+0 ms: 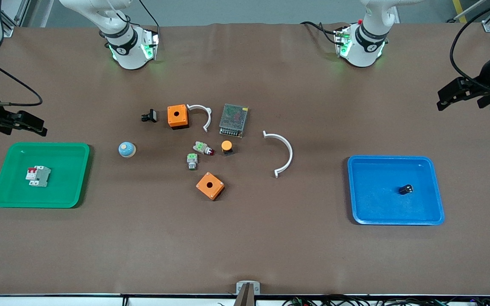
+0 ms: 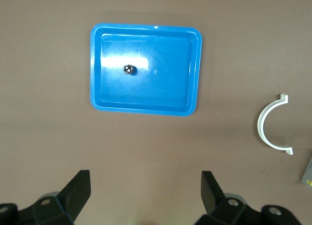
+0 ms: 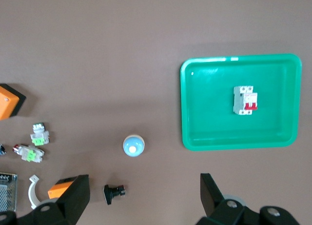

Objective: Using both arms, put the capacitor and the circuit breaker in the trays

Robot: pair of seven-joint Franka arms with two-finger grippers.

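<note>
The fingers [image 2: 78, 191] of the left gripper [image 1: 462, 94] are spread wide with nothing between them; those of the right gripper [image 1: 19, 123] are spread likewise. Both grippers are held raised at the table's ends, each arm still moving. The circuit breaker [image 1: 38, 176] is laid flat in the green tray [image 1: 2, 199], its red levers turned toward the right arm's end. The capacitor [image 1: 405, 189] is seen in the blue tray [image 1: 364, 216], its pale end facing upward.
</note>
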